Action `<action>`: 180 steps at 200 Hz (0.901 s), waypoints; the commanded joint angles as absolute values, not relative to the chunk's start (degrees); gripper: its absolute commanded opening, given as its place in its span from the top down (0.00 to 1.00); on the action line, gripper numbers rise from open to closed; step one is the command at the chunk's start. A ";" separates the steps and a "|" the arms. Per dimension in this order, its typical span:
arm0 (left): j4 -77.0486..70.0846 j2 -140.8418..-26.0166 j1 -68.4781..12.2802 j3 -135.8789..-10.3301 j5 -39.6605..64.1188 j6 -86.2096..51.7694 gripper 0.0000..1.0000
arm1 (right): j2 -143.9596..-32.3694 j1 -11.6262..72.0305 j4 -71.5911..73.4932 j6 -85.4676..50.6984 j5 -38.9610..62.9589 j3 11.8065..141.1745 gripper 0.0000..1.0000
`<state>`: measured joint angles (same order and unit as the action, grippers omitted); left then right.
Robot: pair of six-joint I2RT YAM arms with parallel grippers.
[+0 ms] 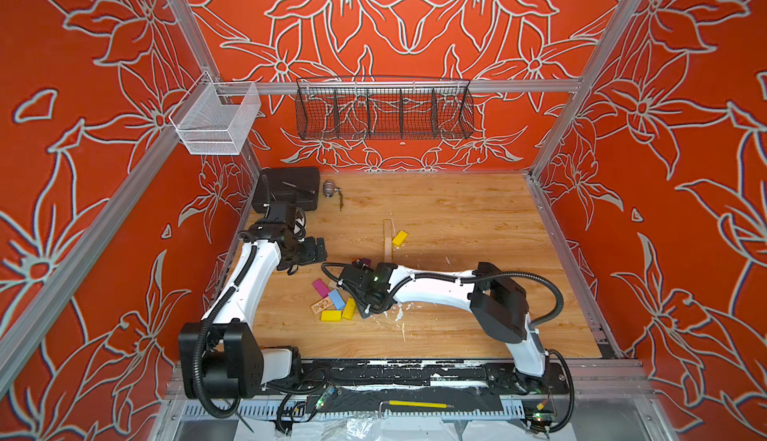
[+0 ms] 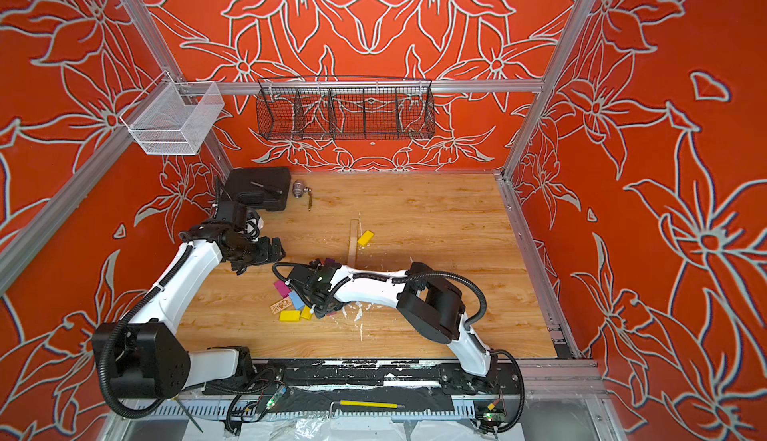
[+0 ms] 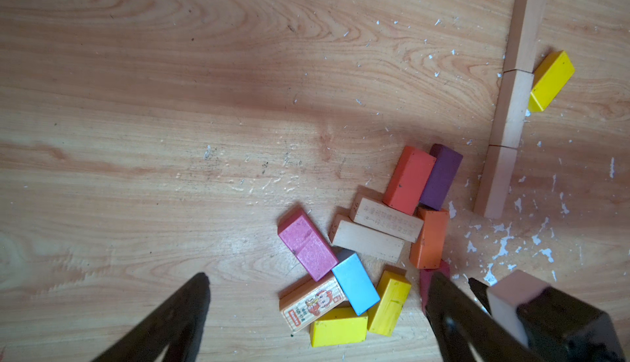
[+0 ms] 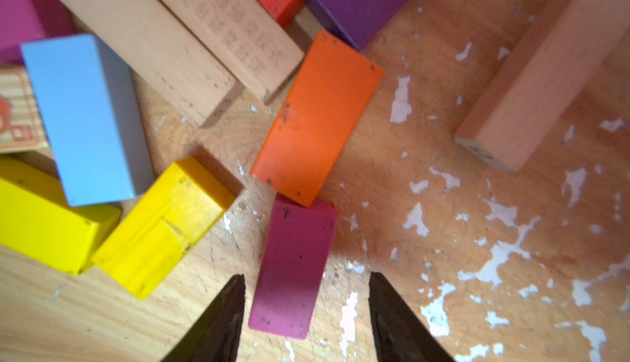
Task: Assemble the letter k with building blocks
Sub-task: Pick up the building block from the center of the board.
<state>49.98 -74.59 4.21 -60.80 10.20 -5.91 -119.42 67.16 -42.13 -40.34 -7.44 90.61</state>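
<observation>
1. Our left gripper (image 1: 318, 249) hangs wide open and empty beside the loose pile of painted wooden blocks (image 3: 354, 282).
2. In the pile, a plain wooden block with a red cartoon print (image 3: 312, 304) and a plain wooden block with engraved rows (image 3: 387, 220) carry lettering too small to read.
3. Our right gripper (image 4: 306, 277) straddles a magenta painted wooden block (image 4: 293, 265) lying flat on the wood-grain tabletop (image 4: 102, 326), with a gap on each side and nothing gripped. We judge the block light, rigid and smooth. Pinch its long sides mid-length.
4. Three plain wooden blocks (image 3: 511, 108) lie end to end as the stem, and a yellow painted wooden block (image 3: 552, 81) touches it aslant.
</observation>
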 commanded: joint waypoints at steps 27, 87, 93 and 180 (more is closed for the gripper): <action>49.65 -73.15 4.68 -59.76 10.55 -4.58 0.03 | -118.39 66.54 -41.23 -41.47 -6.25 89.45 0.51; 49.46 -72.99 4.65 -59.42 10.81 -4.48 0.03 | -119.01 66.36 -40.73 -41.18 -4.76 88.95 0.57; 49.38 -72.95 4.66 -59.41 10.72 -4.40 0.03 | -119.17 66.27 -40.73 -41.26 -4.62 89.03 0.57; 49.35 -72.86 4.66 -59.34 10.15 -4.39 0.03 | -119.88 65.86 -40.17 -40.95 -2.89 88.62 0.61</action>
